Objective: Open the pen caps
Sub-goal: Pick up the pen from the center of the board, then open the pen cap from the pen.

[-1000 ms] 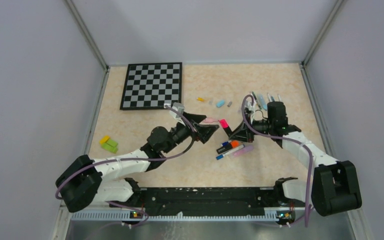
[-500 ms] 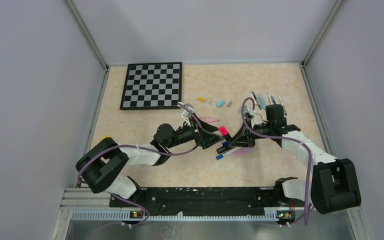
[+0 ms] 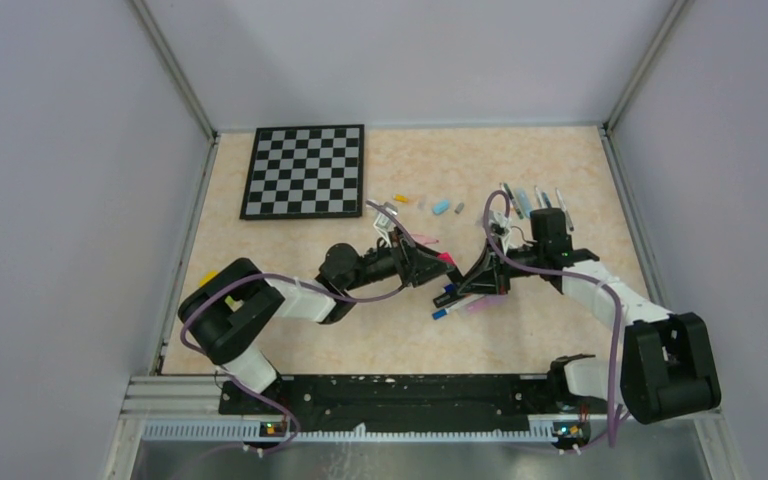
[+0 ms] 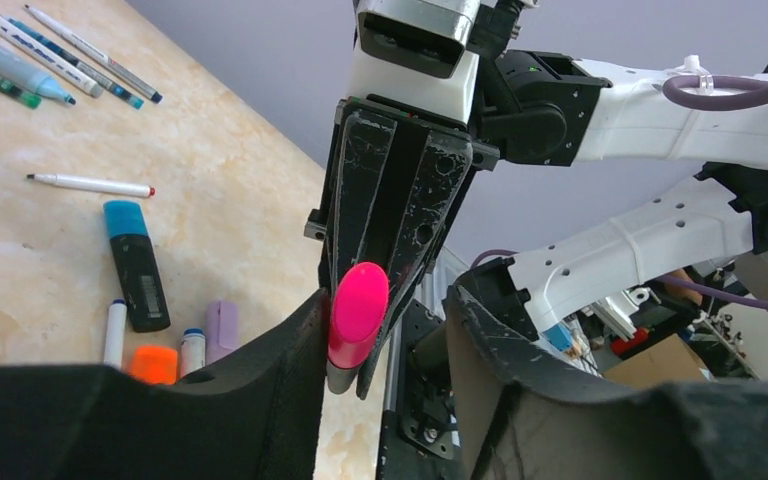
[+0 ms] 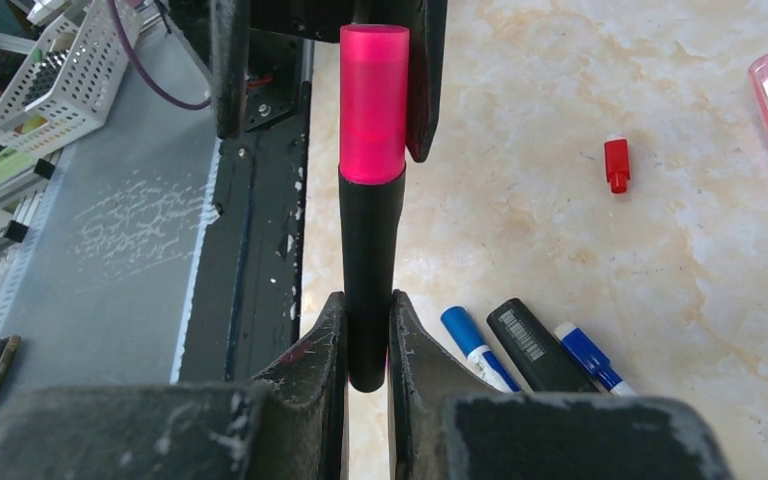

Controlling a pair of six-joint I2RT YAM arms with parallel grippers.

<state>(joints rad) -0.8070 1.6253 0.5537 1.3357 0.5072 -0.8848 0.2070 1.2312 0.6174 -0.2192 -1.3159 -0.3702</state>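
My right gripper point(image 5: 368, 330) is shut on the barrel of a black marker point(image 5: 372, 250) and holds it off the table. The marker's pink cap point(image 5: 373, 100) points at the left arm. My left gripper point(image 4: 388, 300) stands open around that pink cap point(image 4: 358, 310). The cap rests against one finger, and a gap shows between it and the other. From above, the cap point(image 3: 447, 259) sits between the two grippers at mid-table.
Under the grippers lie blue-capped pens point(image 5: 470, 345), a black marker point(image 5: 530, 345), an orange cap point(image 4: 153, 362) and a lilac cap point(image 4: 222, 330). A loose red cap point(image 5: 615, 165) lies nearby. Further pens point(image 3: 530, 200), loose caps point(image 3: 441, 207) and a chessboard point(image 3: 305, 170) lie farther back.
My left arm has reached right to the pink cap and its jaws have narrowed around it. The right gripper has shifted a little, still holding the marker.
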